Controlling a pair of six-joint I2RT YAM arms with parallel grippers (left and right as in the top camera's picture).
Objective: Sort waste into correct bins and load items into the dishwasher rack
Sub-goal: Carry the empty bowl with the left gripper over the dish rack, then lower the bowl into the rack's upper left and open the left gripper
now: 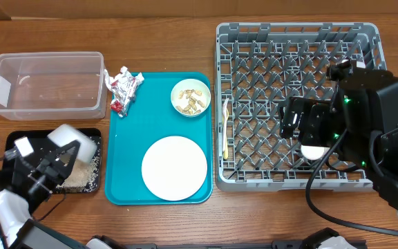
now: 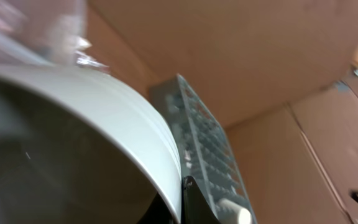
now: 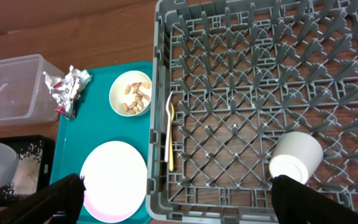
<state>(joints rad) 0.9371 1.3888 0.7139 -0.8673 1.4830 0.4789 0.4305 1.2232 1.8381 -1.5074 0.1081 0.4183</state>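
My left gripper (image 1: 59,158) is clamped on a white bowl (image 1: 71,138), tipped over the black tray (image 1: 10,138) at the table's (image 1: 254,221) near-left corner. My right gripper (image 3: 178,186) gapes above the rack (image 3: 260,62); the cup (image 3: 297,158) lies inside, beside one finger (image 3: 316,199).

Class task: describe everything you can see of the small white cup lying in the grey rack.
The small white cup is plain, smooth and round, with no handle showing; it could be ceramic or plastic. It lies tipped on its side among the upright pegs of the grey rack, in the rack's right half near one edge, resting on the grid floor. One round end faces the camera, but whether that is the mouth or the base is unclear.
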